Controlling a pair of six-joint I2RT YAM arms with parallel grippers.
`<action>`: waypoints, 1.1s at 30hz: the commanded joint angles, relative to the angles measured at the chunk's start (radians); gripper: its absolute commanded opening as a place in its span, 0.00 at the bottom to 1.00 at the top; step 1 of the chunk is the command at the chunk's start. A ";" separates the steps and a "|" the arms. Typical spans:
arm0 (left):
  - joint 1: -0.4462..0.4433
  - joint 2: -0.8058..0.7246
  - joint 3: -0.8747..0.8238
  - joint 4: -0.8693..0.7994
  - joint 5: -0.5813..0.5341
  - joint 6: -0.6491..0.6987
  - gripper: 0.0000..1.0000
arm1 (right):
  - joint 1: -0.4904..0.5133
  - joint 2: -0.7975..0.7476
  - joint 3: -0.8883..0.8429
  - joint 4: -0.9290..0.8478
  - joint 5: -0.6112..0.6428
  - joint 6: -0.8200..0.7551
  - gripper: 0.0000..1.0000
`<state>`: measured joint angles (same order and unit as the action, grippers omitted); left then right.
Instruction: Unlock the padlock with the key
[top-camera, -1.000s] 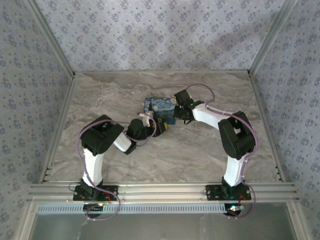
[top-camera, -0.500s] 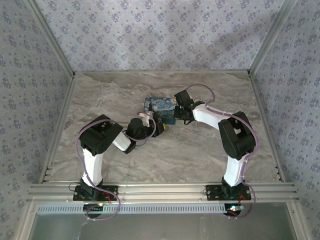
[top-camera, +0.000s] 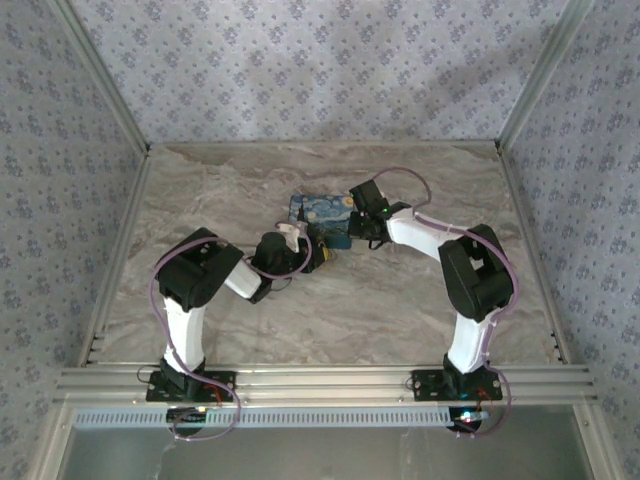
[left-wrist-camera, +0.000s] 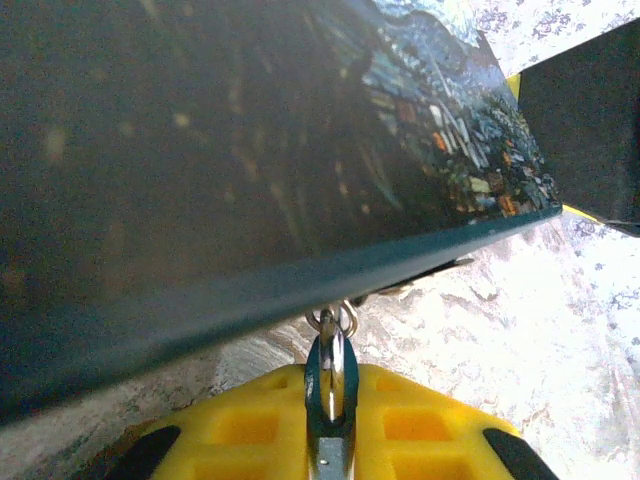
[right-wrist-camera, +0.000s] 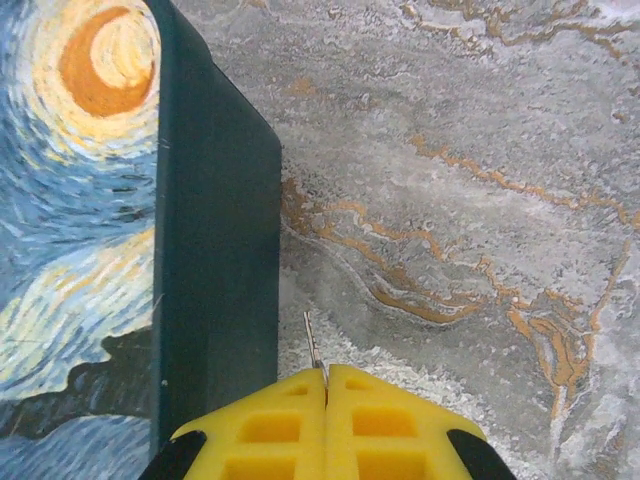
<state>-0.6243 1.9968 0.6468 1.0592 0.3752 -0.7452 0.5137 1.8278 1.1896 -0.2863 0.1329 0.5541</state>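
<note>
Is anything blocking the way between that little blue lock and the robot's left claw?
Nothing visible does: the left gripper has its jaws shut on the padlock itself, right below the edge of the night-sky box.

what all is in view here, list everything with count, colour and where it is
box: one, blue-and-yellow night-sky print, mid-table toward the far side
padlock: one, dark teal, at the box's edge, between the left fingers
key: one, thin pale metal tip, poking out of the right fingers beside the box
table: one, grey-beige marble pattern, under everything
walls: three, blue-grey floral paper, around the table
frame rail: one, silver, along the near edge
left gripper: one, yellow fingers, shut on the padlock
right gripper: one, yellow fingers, shut on the key
arms: two, white and black, bases at the rail
</note>
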 joint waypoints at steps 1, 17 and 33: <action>0.009 -0.011 -0.002 -0.116 0.037 -0.025 0.10 | -0.010 -0.048 -0.028 -0.004 -0.011 0.004 0.00; 0.040 -0.111 0.056 -0.299 0.130 -0.147 0.03 | -0.057 -0.297 -0.212 0.071 -0.078 -0.003 0.00; 0.046 -0.193 0.150 -0.388 0.170 -0.258 0.03 | -0.112 -0.689 -0.549 0.355 -0.416 0.056 0.00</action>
<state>-0.5804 1.8389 0.7578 0.6636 0.5125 -0.9691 0.4095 1.1767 0.6777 -0.0147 -0.1963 0.5724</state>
